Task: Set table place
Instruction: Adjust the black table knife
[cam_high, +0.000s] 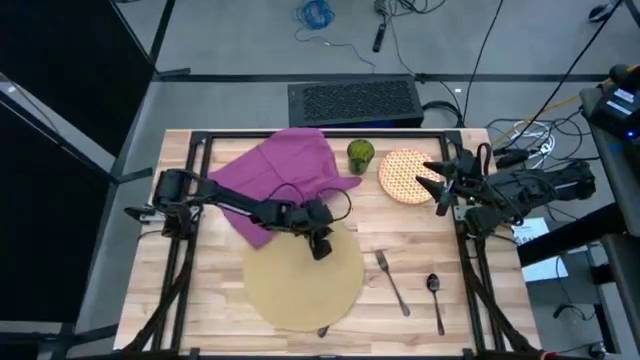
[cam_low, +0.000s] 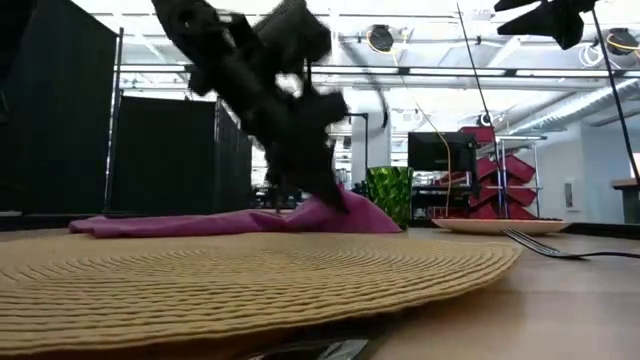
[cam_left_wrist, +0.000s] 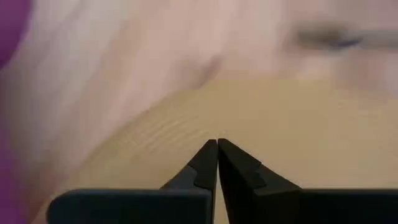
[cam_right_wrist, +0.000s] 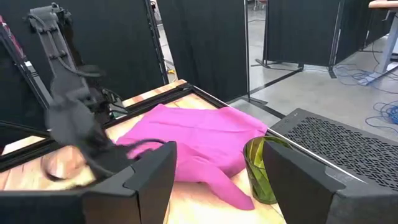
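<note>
We saw the place (cam_high: 305, 284) lying flat on the table (cam_high: 480, 320), near its front edge and a little left of centre; being round, it had no long axis or heading we could name. Its front rim stopped short of the table's edge, and a small dark item there was too small to identify. The left gripper (cam_high: 322, 247) hung over the mat's rear edge, its arm stretched low from the left side across a purple cloth (cam_high: 280, 175). In its wrist view the fingers (cam_left_wrist: 205, 163) met at their tips, closed on nothing visible. The right gripper (cam_high: 437, 187) waited with its fingers apart beside the red lattice plate (cam_high: 403, 176). A green cup (cam_high: 360, 154), fork (cam_high: 391, 281) and spoon (cam_high: 435, 296) lay farther right.
</note>
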